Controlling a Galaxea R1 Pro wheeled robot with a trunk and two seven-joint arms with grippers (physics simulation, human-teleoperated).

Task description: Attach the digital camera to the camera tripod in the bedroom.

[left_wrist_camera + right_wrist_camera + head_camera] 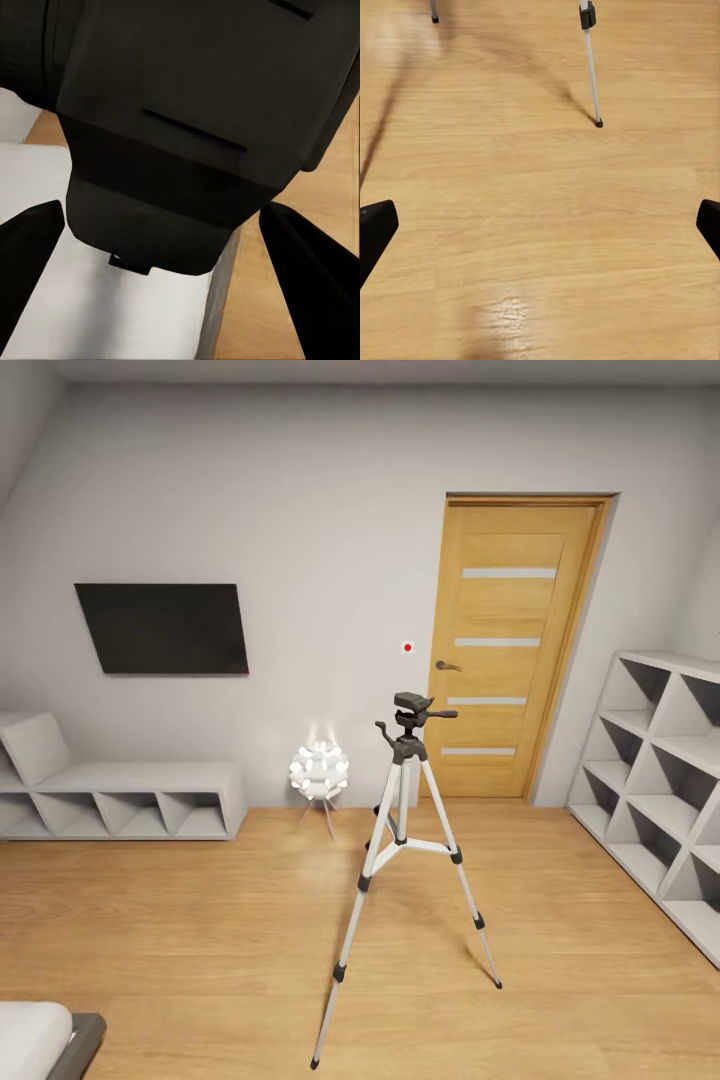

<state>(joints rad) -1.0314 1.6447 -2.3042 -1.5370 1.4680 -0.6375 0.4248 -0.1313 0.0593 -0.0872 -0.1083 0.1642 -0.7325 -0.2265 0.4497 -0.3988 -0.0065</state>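
The left gripper [161,247] has its fingers [307,277] spread wide around the digital camera [195,120], over the bed [112,315]. The right gripper [540,225] is spread above bare floor [540,247]. Farther off, the camera tripod [408,840] stands mid-room, with the door [510,645] beyond.

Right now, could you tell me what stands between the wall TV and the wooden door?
In the head view, the white ball-shaped lamp stands on the floor against the wall between the TV and the door.

Silver-grey camera tripod [405,840] with black joints, honey-wood door [505,650], black TV [165,628].
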